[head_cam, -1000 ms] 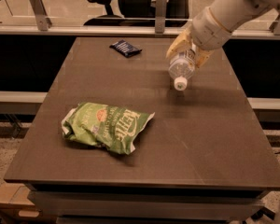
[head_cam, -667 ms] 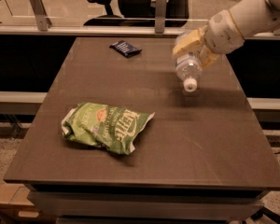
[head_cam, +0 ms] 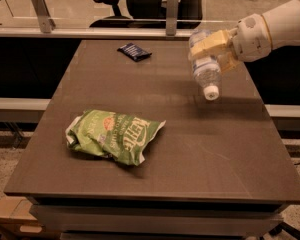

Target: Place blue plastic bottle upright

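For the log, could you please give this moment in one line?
gripper: holding blue plastic bottle | cap down | above table

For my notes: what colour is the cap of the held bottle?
White cap, in the camera view; the gripper holds the blue plastic bottle above the table.

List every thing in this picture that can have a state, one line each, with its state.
blue plastic bottle: capped, held tilted above the table, cap end down, not upright.
gripper: shut on the bottle, over the table's far right.
green chip bag: crumpled, lying flat, near left.
dark blue snack packet: lying flat near the far edge.
table: bears the bag and packet.
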You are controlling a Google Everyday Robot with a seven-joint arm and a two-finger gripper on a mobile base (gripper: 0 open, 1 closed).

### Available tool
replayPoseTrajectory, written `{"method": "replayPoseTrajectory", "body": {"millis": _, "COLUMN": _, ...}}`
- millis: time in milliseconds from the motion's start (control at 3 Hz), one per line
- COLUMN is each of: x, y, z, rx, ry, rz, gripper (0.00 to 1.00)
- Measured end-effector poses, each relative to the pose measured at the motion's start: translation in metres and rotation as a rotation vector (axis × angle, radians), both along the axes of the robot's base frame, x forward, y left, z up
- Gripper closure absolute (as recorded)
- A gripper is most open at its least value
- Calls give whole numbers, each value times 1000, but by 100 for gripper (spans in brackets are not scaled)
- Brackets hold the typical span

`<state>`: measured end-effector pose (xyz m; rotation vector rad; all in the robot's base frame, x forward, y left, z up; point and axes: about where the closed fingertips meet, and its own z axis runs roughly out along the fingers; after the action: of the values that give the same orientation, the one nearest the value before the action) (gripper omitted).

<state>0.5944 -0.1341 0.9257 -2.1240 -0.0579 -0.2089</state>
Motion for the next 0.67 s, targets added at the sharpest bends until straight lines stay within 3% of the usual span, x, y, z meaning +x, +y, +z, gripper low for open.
{"method": "replayPoseTrajectory", "body": {"millis": 333, "x": 3, "y": 2, "z": 1, "rx": 26, "ry": -33, "rz": -46, "gripper": 100}}
{"method": "replayPoseTrajectory", "body": {"millis": 667, "x": 24, "y": 10, "z": -11, "rx": 170, "ry": 49, "rz": -123, "gripper": 100}}
